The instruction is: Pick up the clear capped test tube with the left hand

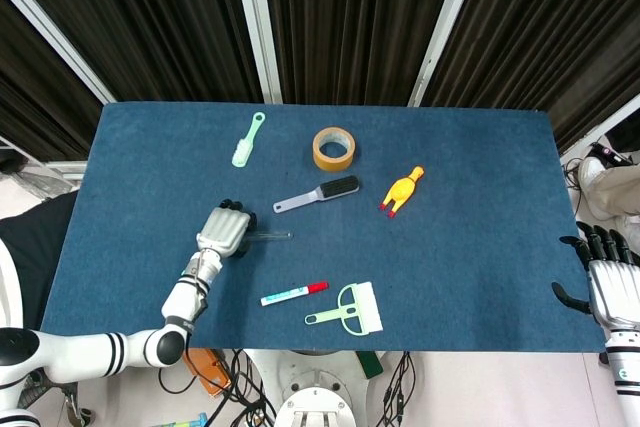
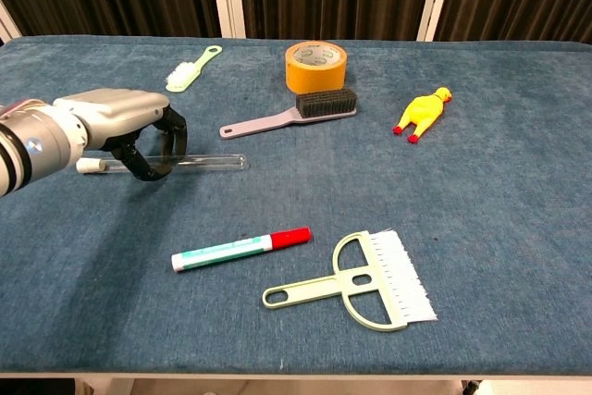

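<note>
The clear test tube (image 2: 208,162) with its white cap (image 2: 90,166) lies lengthwise on the blue table (image 2: 499,228), left of centre. My left hand (image 2: 120,122) covers its capped half, fingers and thumb curled round the tube. From the head view the glass end (image 1: 275,236) pokes out to the right of the left hand (image 1: 224,230). My right hand (image 1: 610,282) hangs off the table's right edge, fingers spread and holding nothing.
Behind the tube lie a grey hairbrush (image 2: 305,108), an orange tape roll (image 2: 315,64) and a green brush (image 2: 192,69). A yellow rubber chicken (image 2: 424,113) lies to the right. A red-capped marker (image 2: 240,248) and a green scrubber (image 2: 370,282) lie nearer the front.
</note>
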`<action>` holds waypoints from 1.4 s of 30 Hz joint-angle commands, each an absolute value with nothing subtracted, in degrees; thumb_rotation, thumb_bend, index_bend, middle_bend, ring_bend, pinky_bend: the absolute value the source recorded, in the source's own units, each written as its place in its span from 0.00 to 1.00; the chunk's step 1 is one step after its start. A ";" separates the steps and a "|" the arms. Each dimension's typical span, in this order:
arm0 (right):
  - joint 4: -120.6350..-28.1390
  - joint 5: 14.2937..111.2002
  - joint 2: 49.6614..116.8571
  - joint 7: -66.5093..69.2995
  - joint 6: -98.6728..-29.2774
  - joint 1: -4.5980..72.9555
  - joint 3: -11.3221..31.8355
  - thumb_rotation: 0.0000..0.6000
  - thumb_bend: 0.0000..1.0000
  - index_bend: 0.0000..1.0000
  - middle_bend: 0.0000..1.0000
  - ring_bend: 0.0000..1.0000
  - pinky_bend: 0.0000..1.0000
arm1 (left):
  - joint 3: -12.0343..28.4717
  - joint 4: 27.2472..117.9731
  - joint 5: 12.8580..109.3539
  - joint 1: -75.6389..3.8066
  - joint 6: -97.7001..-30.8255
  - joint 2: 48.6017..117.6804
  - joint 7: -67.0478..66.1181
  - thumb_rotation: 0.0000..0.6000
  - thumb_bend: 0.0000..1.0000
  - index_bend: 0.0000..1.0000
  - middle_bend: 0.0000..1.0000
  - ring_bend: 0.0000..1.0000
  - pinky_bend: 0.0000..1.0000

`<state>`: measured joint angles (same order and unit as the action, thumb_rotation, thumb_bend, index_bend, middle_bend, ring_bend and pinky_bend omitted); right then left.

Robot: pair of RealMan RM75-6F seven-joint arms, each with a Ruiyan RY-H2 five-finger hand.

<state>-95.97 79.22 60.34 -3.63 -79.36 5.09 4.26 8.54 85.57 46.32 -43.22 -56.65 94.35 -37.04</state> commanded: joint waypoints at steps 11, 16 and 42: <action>-96.07 78.93 60.22 -3.24 -79.17 5.14 4.33 1.00 0.36 0.31 0.14 0.11 0.08 | 7.24 83.82 47.35 -43.51 -56.36 94.69 -35.87 1.00 0.37 0.44 0.48 0.19 0.16; -96.10 78.95 60.23 -3.11 -79.15 5.14 4.33 1.00 0.36 0.31 0.14 0.11 0.08 | 7.04 83.52 47.44 -43.65 -56.19 94.76 -35.59 1.00 0.39 0.44 0.48 0.19 0.16; -96.32 78.81 60.10 -2.43 -78.82 5.20 4.26 1.00 0.36 0.33 0.14 0.11 0.08 | 7.21 86.21 49.10 -43.66 -56.90 91.67 -33.69 1.00 0.50 0.51 0.54 0.25 0.22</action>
